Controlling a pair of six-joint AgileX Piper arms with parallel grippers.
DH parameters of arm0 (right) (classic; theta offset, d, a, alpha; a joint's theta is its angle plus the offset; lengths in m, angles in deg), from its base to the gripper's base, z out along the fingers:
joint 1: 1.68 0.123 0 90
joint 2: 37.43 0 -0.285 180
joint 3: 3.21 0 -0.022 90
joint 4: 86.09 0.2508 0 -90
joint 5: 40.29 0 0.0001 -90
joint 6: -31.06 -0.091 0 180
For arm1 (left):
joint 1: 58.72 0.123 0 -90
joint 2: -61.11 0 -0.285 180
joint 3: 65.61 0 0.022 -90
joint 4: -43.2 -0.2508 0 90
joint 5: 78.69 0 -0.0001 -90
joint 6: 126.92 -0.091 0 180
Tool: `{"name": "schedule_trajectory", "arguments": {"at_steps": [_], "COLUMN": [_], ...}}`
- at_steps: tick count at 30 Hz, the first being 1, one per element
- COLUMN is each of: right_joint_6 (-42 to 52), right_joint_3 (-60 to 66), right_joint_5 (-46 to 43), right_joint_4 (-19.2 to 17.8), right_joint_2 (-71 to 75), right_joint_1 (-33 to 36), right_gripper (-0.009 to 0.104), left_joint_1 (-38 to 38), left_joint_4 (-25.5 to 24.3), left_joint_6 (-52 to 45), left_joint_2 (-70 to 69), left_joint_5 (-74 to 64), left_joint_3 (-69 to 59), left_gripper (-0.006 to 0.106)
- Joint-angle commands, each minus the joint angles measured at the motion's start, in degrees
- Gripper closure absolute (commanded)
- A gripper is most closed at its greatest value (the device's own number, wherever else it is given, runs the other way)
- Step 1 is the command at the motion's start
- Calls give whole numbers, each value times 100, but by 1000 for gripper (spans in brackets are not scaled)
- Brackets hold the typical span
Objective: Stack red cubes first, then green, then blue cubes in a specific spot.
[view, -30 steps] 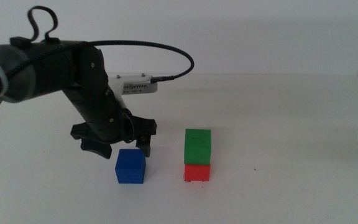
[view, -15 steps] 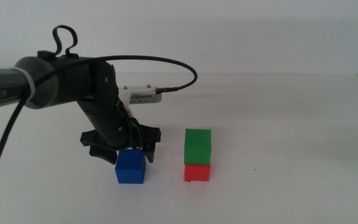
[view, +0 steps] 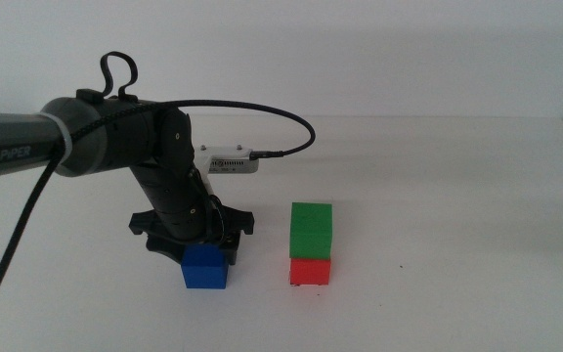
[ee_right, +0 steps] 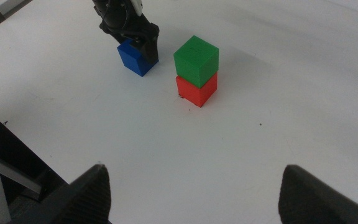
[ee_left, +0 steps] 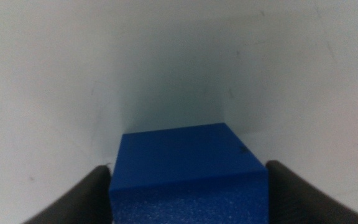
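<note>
Blue cube [view: 205, 268] stands on the table, just beside the green cube [view: 311, 231] stacked on the red cube [view: 310, 271]. Left gripper [ee_left: 188, 186] straddles it, jaws apart; it should close squarely, then lift straight. Right gripper [ee_right: 194, 186] waits, open.

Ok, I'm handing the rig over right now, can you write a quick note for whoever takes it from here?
Left gripper: down over the blue cube, jaws open on either side of it, not closed yet.
Right gripper: open, waiting away from the cubes, holding nothing.
Green cube sits on the red cube on the table; blue cube stands on the table beside that stack, apart from it.
Done: red and green stacked.
Left: close on blue, lift it, set it on green.
</note>
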Motion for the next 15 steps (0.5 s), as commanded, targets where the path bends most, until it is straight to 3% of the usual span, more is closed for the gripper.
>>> {"name": "schedule_trajectory", "arguments": {"at_steps": [1,7,9,15], "right_joint_6": [35,35,35,35], "right_joint_3": [8,8,8,8], "right_joint_5": [-21,-21,-21,-21], "right_joint_4": [-33,-33,-33,-33], "right_joint_2": [23,23,23,23], "right_joint_1": [7,7,7,7], "right_gripper": [7,7,7,7], "left_joint_1": [-9,-9,-13,-575], "left_joint_4": [-43,-23,-75,-730], "left_joint_6": [15,94,344,1195], "left_joint_2": [-20,-123,-439,-1515], "left_joint_5": [-36,-350,-493,-1374], "left_joint_3": [37,37,37,950], "left_gripper": [33,88,101,102]}}
